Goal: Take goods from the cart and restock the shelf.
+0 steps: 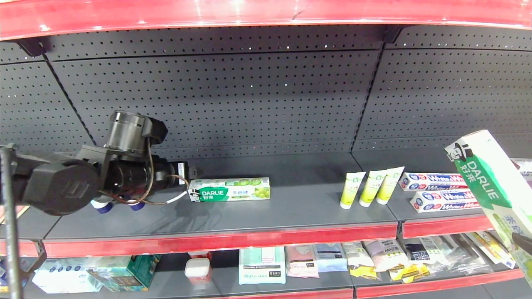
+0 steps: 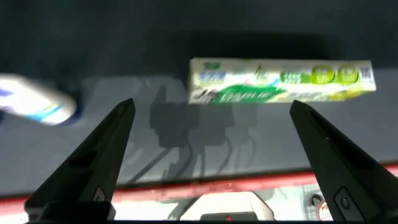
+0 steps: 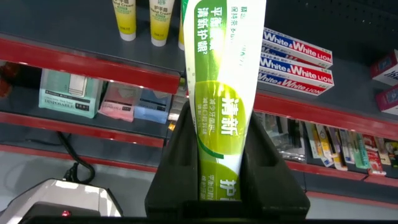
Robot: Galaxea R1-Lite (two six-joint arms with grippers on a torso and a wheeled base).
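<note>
Left wrist view: the left gripper [image 2: 211, 104] spreads wide, empty, above the shelf [image 2: 249, 149] near a lying toothpaste box [image 2: 280, 81]. The right gripper [image 3: 225, 155] clamps a second toothpaste box [image 3: 222, 56] before the shelf.

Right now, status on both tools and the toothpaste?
Left tool open, just short of toothpaste box lying on shelf. Right tool shut on second toothpaste box, out in front of shelf. Yellow tubes stand between the two boxes.
</note>
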